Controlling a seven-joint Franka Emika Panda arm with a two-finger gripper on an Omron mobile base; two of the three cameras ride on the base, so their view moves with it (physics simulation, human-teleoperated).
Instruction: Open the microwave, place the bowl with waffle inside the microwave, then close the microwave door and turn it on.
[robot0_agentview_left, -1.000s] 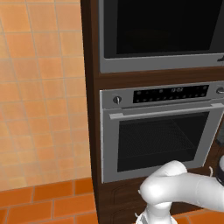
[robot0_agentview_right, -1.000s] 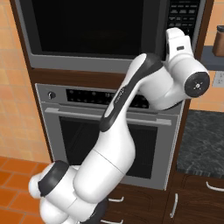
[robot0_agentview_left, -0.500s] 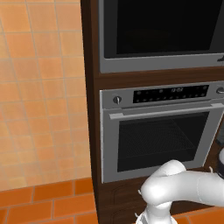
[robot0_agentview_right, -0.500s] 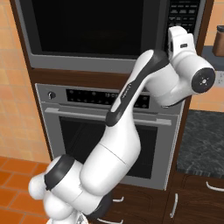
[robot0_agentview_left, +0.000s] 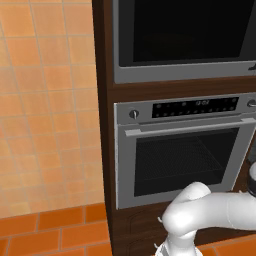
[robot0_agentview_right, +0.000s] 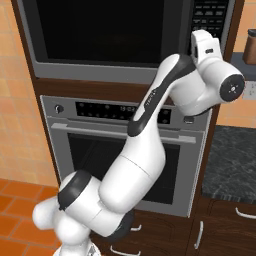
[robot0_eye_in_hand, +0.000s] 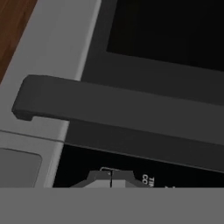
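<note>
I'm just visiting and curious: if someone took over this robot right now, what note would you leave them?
Hand: fingertips look closed together, holding nothing, raised close to the dark door handle at the microwave's right side, beside its control panel.
Microwave door: shut. The oven below is not part of the job.
Done: the arm is up at the handle; nothing else.
Left: pull the door open, put the bowl with waffle in, close the door, turn it on.

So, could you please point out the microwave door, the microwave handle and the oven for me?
microwave door (robot0_agentview_left: 190, 30), left base view, on its black glass.
microwave handle (robot0_eye_in_hand: 122, 109), hand view, on the middle of the dark bar.
oven (robot0_agentview_left: 180, 160), left base view, on its window.
</note>
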